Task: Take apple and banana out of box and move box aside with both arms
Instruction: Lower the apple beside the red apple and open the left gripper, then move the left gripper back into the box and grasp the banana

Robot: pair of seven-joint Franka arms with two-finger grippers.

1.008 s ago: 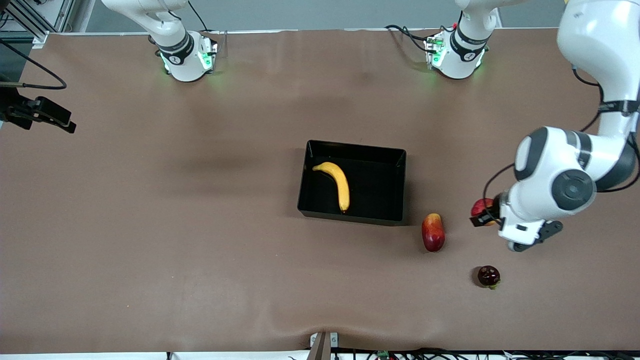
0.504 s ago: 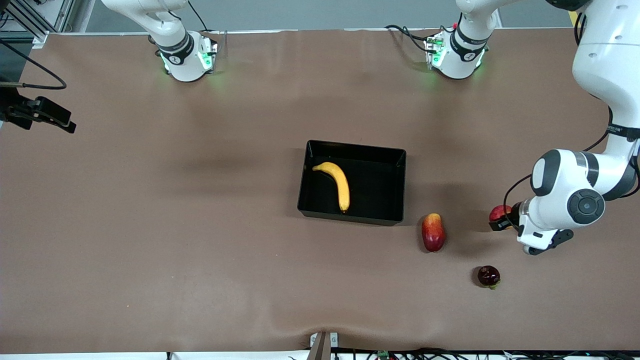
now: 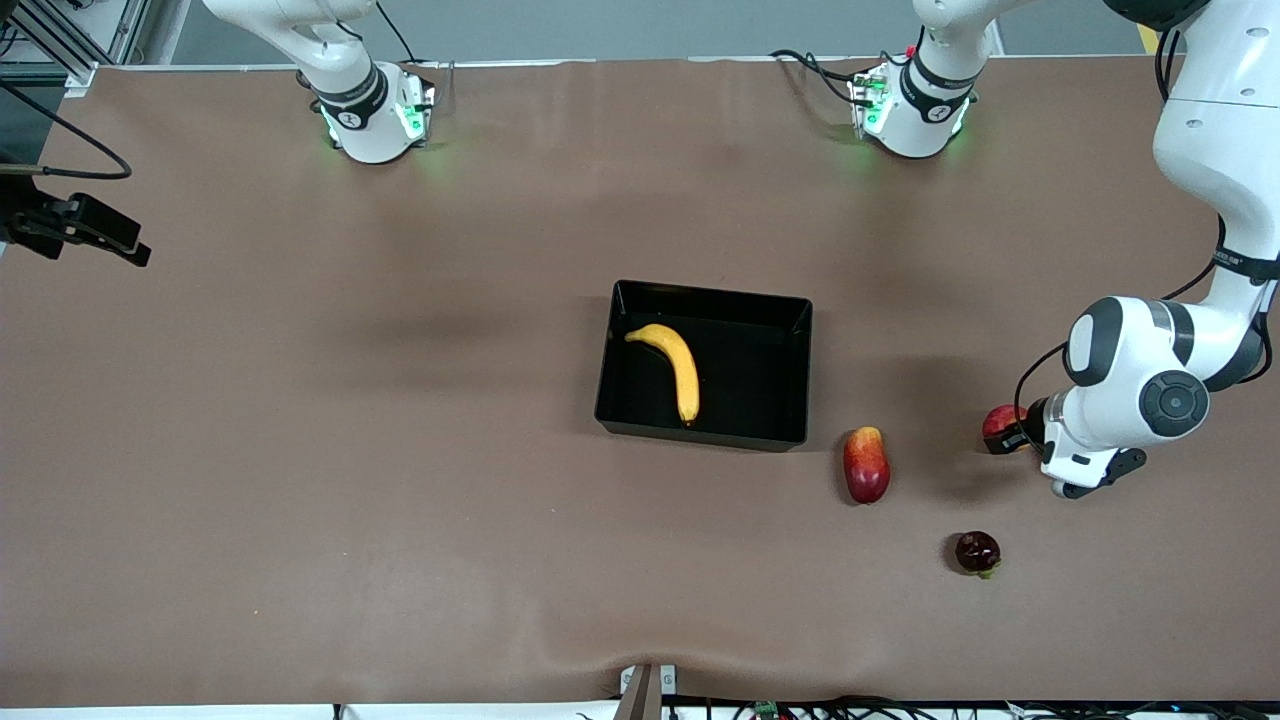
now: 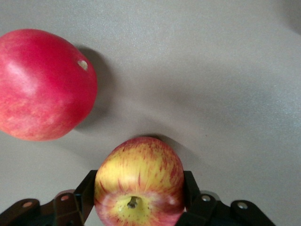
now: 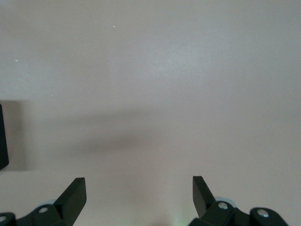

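Note:
The yellow banana (image 3: 672, 368) lies in the black box (image 3: 760, 300) at the table's middle. My left gripper (image 3: 1008, 436) is shut on the small red apple with yellow patches (image 3: 999, 421), low over the table toward the left arm's end. In the left wrist view the apple (image 4: 138, 181) sits between the two black fingers (image 4: 85, 193), stem toward the camera, its shadow right under it. My right gripper (image 5: 138, 188) is open and empty over bare table; it shows at the left edge of the front view.
An elongated red-yellow fruit (image 3: 866, 464) lies beside the box's near corner, and a round red one shows in the left wrist view (image 4: 42, 84). A dark red round fruit (image 3: 977, 552) lies nearer the front camera. A black edge (image 5: 3, 136) shows in the right wrist view.
My left gripper has carried the apple toward the left arm's end of the table, away from the box, and lower. The banana, the box and the other fruits have not moved.

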